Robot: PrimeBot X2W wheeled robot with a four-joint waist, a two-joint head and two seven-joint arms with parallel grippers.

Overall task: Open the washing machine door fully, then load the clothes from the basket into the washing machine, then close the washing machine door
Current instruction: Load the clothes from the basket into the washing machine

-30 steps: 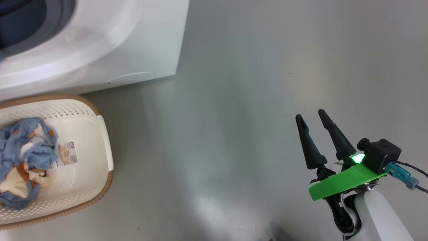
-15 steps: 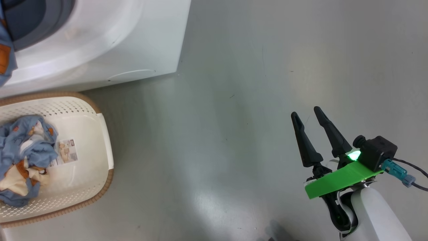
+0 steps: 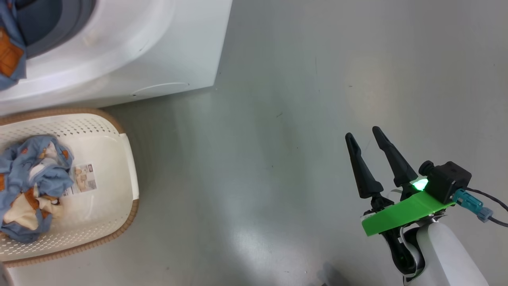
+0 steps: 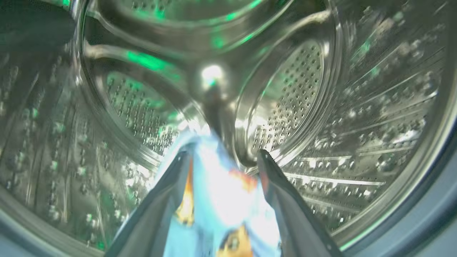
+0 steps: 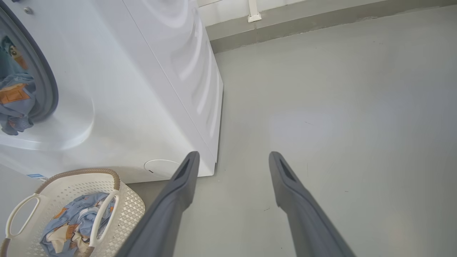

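Observation:
The washing machine [image 3: 158, 47] stands open at the upper left, and its door is out of view. In the left wrist view, my left gripper [image 4: 224, 154] is inside the steel drum [image 4: 292, 92]. Its fingers are spread open, and a blurred light-blue bear-print garment [image 4: 217, 200] lies loose between them. The garment [image 3: 10, 51] hangs at the drum mouth [image 5: 14, 96]. More clothes [image 3: 31, 190] lie bunched in the cream basket [image 3: 127, 174] on the floor below the machine [image 5: 75, 225]. My right gripper [image 3: 362, 133] is open and holds nothing, over bare floor far to the right [image 5: 234, 154].
Grey floor [image 3: 258, 159] stretches between the basket and my right arm. A paper label [image 3: 85, 178] lies in the basket bottom. The round service flap [image 5: 160, 167] sits low on the machine front. A wall base [image 5: 321, 21] runs behind the machine.
The blue garment has come into sight at the drum mouth at the upper left. The head view has shifted slightly. My right gripper has hardly moved.

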